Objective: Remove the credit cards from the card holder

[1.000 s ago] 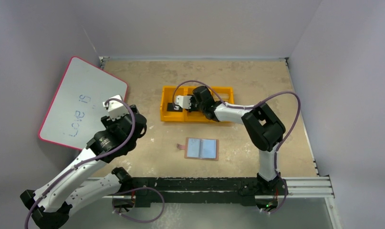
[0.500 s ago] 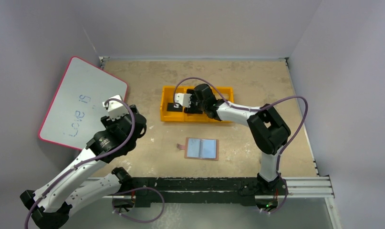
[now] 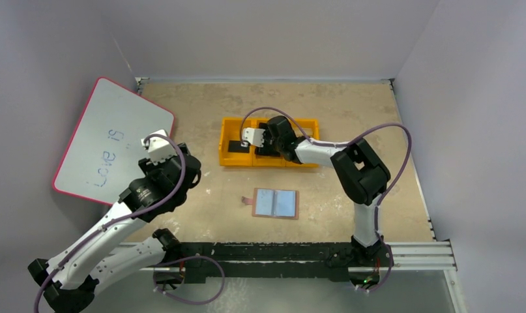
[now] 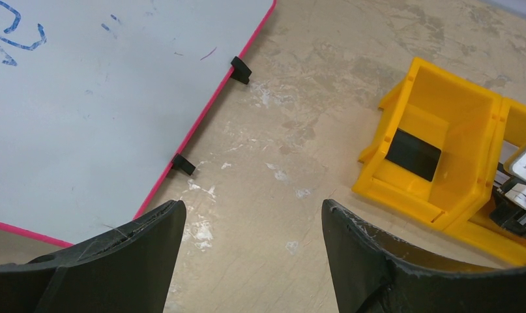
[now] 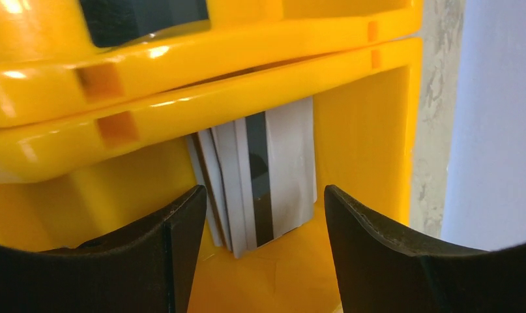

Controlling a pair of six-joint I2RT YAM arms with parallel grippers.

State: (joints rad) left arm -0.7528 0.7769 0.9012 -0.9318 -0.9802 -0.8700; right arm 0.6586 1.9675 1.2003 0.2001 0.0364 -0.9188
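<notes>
Okay, the right gripper hangs low in the yellow tray, fingers spread wide with nothing between them. Right under it a small stack of cards leans on edge inside the tray. They are pale grey and one has a dark stripe. As far as I can tell this is the middle compartment, next to the one holding a dark flat piece. So some cards are already out.

The wallet lies open flat on the table, on the near side of the tray and well apart from it, pale panels up and snap tab out to the left. I cannot tell whether any cards are left in its pockets.

The left gripper hovers left of the tray, jaws apart and empty, beside the whiteboard.

The step in hand looks like the release into the tray, then the retreat.

- **Leaving the tray:** lift straight up first, since the fingers sit between the walls and any sideways move risks clipping a wall or tipping the stack.
- **Clearing the rim:** get the fingertips above the rim before swinging toward the near side.
- **Approaching the wallet:** if a card is left, come in low and flat at the open edge of the pocket.
- **Gripping the card:** pinch only the exposed card edge, not the leather.
- **Pulling it out:** draw along the pocket direction. The wallet is light and would likely slide or fold shut.
- **Using the free arm:** it should probably press down on the far half while the card is drawn.
</notes>
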